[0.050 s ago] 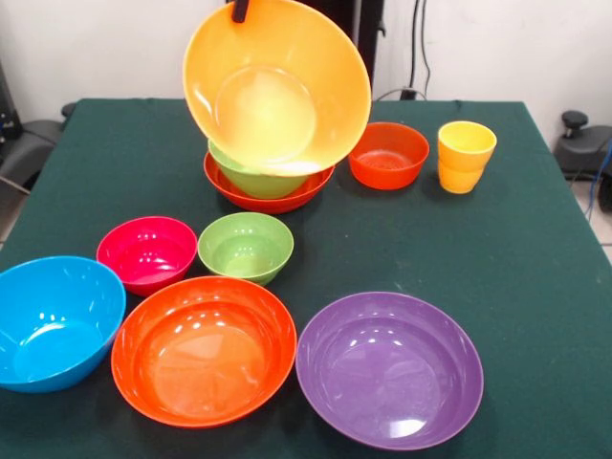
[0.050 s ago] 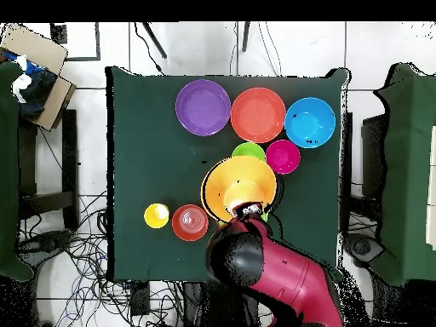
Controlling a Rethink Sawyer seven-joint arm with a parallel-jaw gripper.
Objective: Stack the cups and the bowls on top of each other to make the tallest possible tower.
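Gripper (image 1: pixel 240 10) is clamped on big orange bowl's (image 1: pixel 277 86) rim, tilted over the tower (image 1: pixel 268 186); if u let go crooked it'll slide off.

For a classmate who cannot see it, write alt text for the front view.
A large orange bowl tilts steeply above a lime green bowl nested in a wide red-orange bowl, the gripper at its top rim. Six more bowls and a yellow cup sit on the green table.

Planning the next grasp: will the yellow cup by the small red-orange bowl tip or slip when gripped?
The yellow cup looks glossy, so probably slippery. It is narrow and tall-sided, so a side push may topple it. Thin plastic: likely light and stiff.
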